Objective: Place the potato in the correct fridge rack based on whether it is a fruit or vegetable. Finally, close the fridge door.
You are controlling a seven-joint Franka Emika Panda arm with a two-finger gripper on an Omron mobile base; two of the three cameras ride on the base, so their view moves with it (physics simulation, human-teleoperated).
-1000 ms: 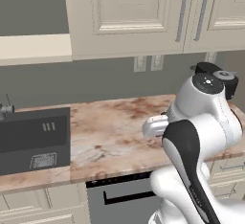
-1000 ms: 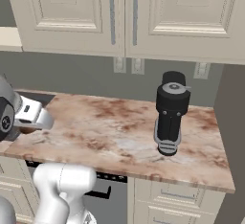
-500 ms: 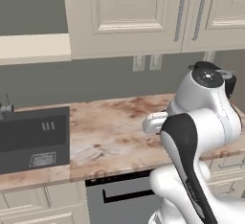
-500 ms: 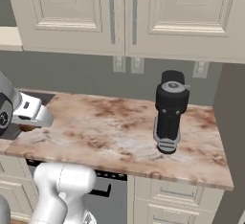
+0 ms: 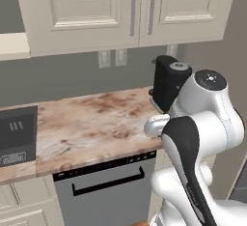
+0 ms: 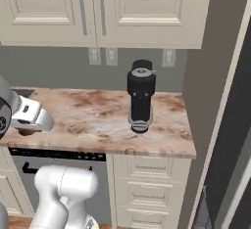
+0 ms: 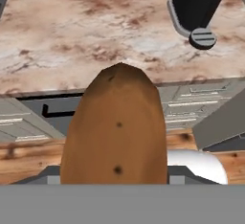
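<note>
The potato (image 7: 116, 132), a brown oval lump with dark specks, is large in the lower middle of the hand view, and my fingertips show on both sides of it. My gripper (image 6: 25, 130) is shut on the potato and hangs over the counter's front edge, at the left of the right base view. The white hand (image 5: 157, 125) also shows beside the arm in the left base view. A tall dark fridge front (image 6: 238, 140) stands at the far right. The fridge rack is out of view.
A black coffee machine (image 6: 141, 96) stands on the marbled counter (image 6: 98, 120) near its right end. Cream upper cabinets (image 5: 130, 7) hang above. A grey dishwasher (image 5: 101, 186) and drawers (image 6: 147, 189) sit below. A dark basin (image 5: 17, 135) lies at the counter's left.
The whole picture has slid left, so the base has moved right. The coffee machine has come out from behind the arm in the left base view and the fridge front has appeared at the right. The grip on the potato is unchanged.
</note>
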